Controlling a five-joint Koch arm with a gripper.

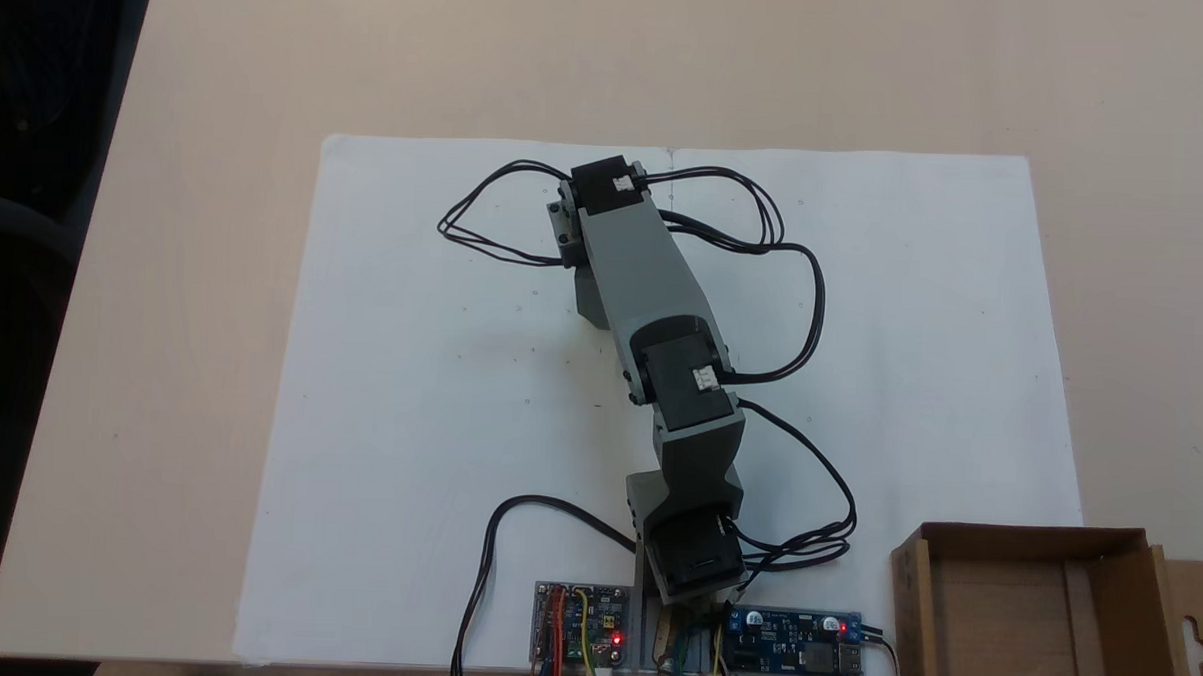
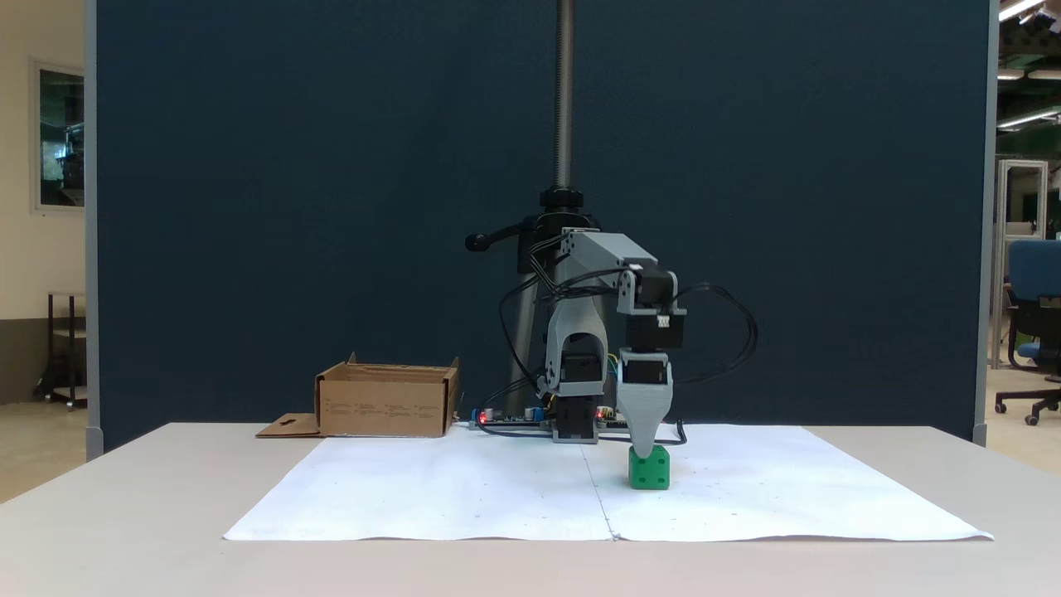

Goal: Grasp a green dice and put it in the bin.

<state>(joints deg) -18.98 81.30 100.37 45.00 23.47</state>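
Top camera: looks straight down on the grey-and-black robot arm (image 1: 662, 310).
Front camera: table height, facing the arm (image 2: 613, 332) from opposite its base.
Shared: white paper sheet (image 1: 408, 421) (image 2: 464, 489), brown cardboard box (image 1: 1012, 613) (image 2: 385, 402).

A dark blue partition (image 2: 331, 207) stands behind the beige table (image 2: 124, 514), with a cream wall and framed window (image 2: 60, 137) to its left, and a blue office chair (image 2: 1032, 311) under ceiling lights (image 2: 1019, 10) to its right.
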